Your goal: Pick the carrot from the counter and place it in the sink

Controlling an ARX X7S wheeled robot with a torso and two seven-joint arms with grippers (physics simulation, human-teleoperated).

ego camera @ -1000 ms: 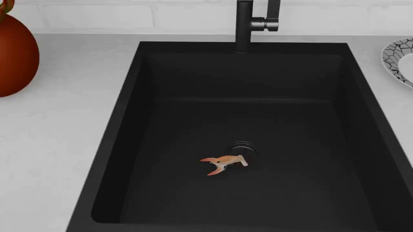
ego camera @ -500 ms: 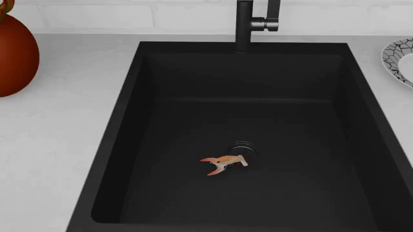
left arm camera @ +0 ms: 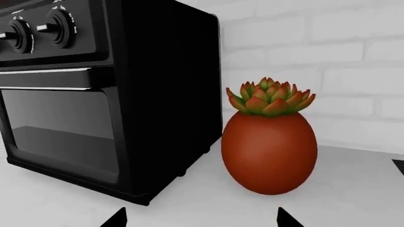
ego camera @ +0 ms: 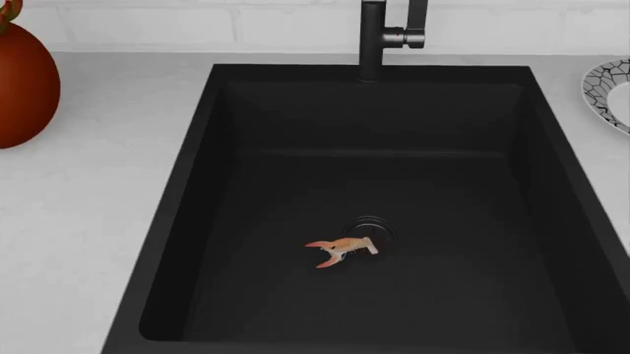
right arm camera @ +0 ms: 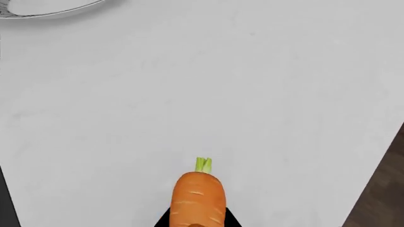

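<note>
In the right wrist view the bright orange carrot, its green stem tip pointing away, sits between the black fingers of my right gripper, which press on both its sides over the white counter. The black sink fills the head view, with its round drain in the middle. Neither gripper nor the carrot shows in the head view. My left gripper is open and empty, its two tips far apart over the counter.
A pale orange-pink shrimp-like thing lies by the drain. A black faucet stands behind the sink. A red vase with a succulent and a black oven stand to the left. A patterned plate sits to the right. The counter's edge is near the carrot.
The head view has barely shifted. Nothing in the sink has moved.
</note>
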